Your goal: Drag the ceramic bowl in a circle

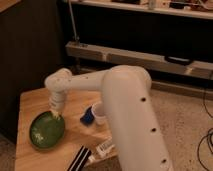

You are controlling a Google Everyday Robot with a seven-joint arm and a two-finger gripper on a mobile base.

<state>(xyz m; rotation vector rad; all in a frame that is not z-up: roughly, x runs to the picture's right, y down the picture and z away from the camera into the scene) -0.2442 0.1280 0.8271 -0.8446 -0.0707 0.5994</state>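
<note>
The ceramic bowl (46, 132) is a wide, shallow, glossy green dish with a darker rim. It is held over the left part of the wooden table (30, 102). My gripper (56, 114) points down from the white arm (85, 82) and rests at the bowl's far right rim, holding it. The arm's large white body (132, 120) fills the right of the view and hides the table's right side.
A small white cup (98, 113) and a blue object (88, 117) stand right of the bowl, close to the arm. A black striped object (77, 160) and a white packet (104, 147) lie at the table's front edge. Dark cabinets and a metal rail (130, 55) stand behind.
</note>
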